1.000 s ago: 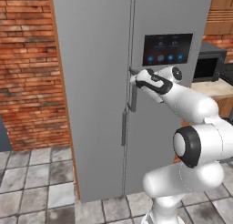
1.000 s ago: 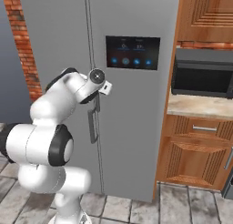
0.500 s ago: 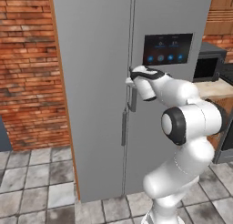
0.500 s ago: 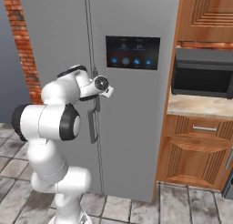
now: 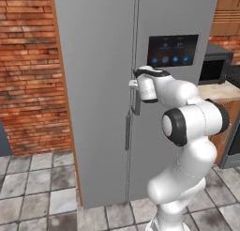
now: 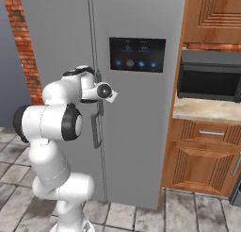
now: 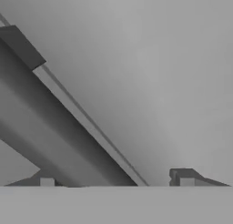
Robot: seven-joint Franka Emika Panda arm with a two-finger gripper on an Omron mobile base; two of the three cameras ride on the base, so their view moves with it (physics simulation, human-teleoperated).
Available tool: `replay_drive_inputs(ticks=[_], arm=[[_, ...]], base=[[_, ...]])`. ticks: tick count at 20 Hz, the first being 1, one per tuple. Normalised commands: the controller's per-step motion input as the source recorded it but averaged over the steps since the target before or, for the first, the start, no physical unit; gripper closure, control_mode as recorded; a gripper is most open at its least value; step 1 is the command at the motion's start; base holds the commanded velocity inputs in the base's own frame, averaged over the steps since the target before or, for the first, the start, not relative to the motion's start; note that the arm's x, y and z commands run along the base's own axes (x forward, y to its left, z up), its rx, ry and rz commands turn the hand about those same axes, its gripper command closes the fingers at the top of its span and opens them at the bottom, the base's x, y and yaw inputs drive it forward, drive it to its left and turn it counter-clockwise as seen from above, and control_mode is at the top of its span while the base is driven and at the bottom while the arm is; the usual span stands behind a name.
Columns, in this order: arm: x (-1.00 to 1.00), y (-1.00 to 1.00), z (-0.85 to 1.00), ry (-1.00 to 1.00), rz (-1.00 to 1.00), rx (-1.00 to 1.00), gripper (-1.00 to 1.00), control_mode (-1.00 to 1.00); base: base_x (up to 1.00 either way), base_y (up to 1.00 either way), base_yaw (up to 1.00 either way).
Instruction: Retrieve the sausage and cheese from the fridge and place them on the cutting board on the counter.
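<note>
The fridge stands closed, its grey doors meeting at a centre seam. The hand is pressed up at the top of a long vertical handle (the bar runs slantwise between the two fingertips in the hand view). Its fingers stand apart around the bar; whether they touch it cannot be told. The bench lies to the right.
</note>
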Motion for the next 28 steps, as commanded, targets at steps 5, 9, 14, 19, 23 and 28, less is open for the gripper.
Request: replay_drive_inputs(ticks=[5,9,14,19,23,28], arm=[[0.03,0.0,-0.01,0.0,0.0,-0.01,1.0,-1.0],[-0.09,-0.17,0.16,0.0,0.0,0.0,1.0,-1.0],[-0.38,-0.62,0.61,0.0,-0.01,-0.13,1.0,-1.0],[-0.57,-0.83,0.54,0.0,0.0,-0.19,1.0,-1.0],[-0.73,-0.96,0.51,0.0,0.0,-0.18,1.0,-1.0],[-0.84,-1.0,0.44,0.0,0.0,-0.17,1.0,-1.0]], base=[[0.0,0.0,0.0],[0.0,0.0,0.0],[0.0,0.0,0.0],[0.0,0.0,0.0],[0.0,0.0,0.0],[0.0,0.0,0.0]])
